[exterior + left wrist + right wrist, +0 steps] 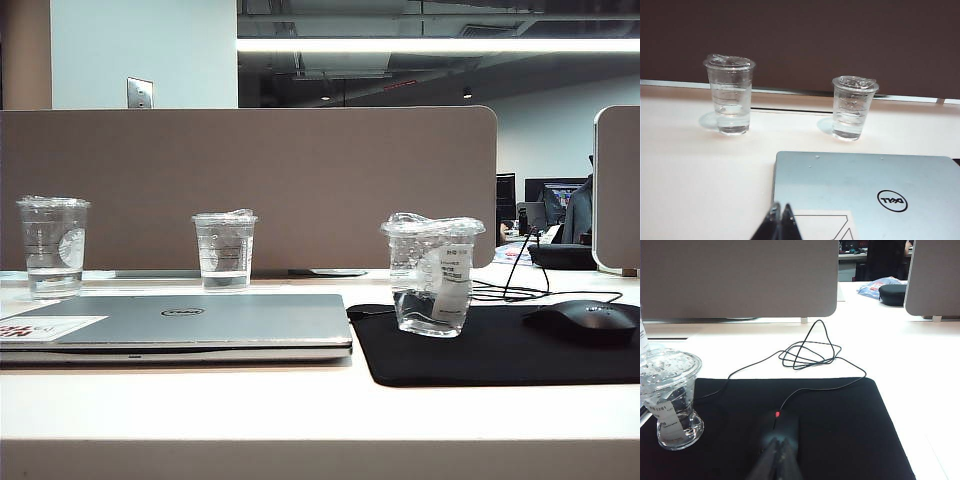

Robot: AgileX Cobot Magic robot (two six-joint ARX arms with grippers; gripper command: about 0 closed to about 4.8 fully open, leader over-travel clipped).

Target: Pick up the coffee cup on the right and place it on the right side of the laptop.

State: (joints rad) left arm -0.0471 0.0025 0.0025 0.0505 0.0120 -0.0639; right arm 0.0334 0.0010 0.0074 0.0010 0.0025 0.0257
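Observation:
The coffee cup (433,275), clear plastic with a white printed label and a crinkled film top, stands on the black mouse pad (500,352) just right of the laptop (190,325); it holds a little water. The right wrist view shows the same coffee cup (671,400) at the pad's edge. The silver laptop (870,197) lies shut and flat. My left gripper (780,207) is shut and empty, held back in front of the laptop. My right gripper (778,444) is shut and empty, held back in front of the mouse (781,427). Neither gripper appears in the exterior view.
Two other clear cups (54,245) (225,250) stand behind the laptop by the partition. A black mouse (585,322) sits on the mouse pad's right part, its cable (807,352) looped on the desk behind. A brown partition (250,185) closes the back.

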